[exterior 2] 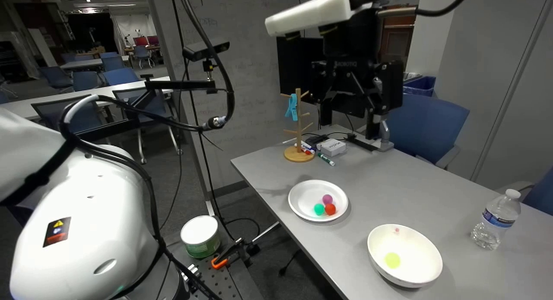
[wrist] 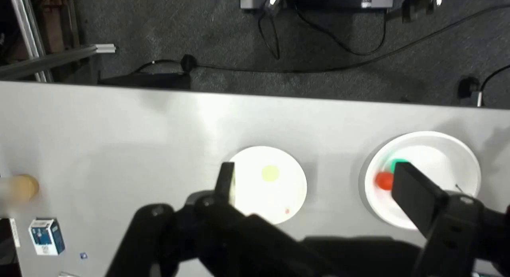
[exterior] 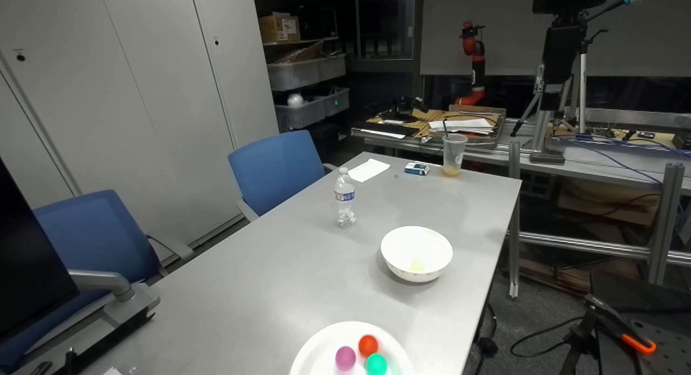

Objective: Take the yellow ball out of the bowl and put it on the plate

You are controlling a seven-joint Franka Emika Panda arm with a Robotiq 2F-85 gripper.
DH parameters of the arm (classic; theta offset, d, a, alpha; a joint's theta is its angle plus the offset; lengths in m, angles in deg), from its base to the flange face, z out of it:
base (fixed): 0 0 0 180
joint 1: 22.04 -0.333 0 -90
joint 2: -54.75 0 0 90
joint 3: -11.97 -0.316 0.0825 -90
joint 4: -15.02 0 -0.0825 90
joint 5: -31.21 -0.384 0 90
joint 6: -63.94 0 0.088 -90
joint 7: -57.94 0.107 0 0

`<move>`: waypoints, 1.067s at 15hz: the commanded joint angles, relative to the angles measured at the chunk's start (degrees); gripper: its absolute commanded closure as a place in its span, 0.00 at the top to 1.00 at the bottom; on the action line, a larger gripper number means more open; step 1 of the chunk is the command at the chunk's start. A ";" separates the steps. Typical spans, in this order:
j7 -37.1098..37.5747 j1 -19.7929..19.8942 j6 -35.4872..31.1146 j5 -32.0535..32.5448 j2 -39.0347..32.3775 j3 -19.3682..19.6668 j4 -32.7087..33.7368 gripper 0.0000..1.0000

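The yellow ball (exterior 2: 392, 260) lies inside the white bowl (exterior 2: 419, 250), away from the walls' top edge. It also shows in the wrist view (wrist: 270, 173) and faintly in an exterior view (exterior: 417, 265). The flat white plate (exterior 2: 301, 199) stands on the table beside the bowl. It holds a red ball (exterior 2: 330, 209), a teal ball (exterior 2: 319, 209) and a purple ball (exterior 2: 327, 199). My gripper (exterior 2: 349, 118) is open and empty, high above the table. In the wrist view the fingers (wrist: 314, 165) are wide apart; one overlaps the bowl's edge, the other covers part of the plate and hides the purple ball.
A water bottle (exterior: 345, 199) stands near the bowl. A plastic cup (exterior: 453, 156), a small blue box (exterior: 417, 168) and white paper (exterior: 369, 170) are at one table end. A wooden peg stand (exterior 2: 298, 131), markers and a white box (exterior 2: 331, 147) are past the plate.
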 commanded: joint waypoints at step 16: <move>13.88 0.99 -20.73 -5.66 -28.94 -0.56 8.26 1.00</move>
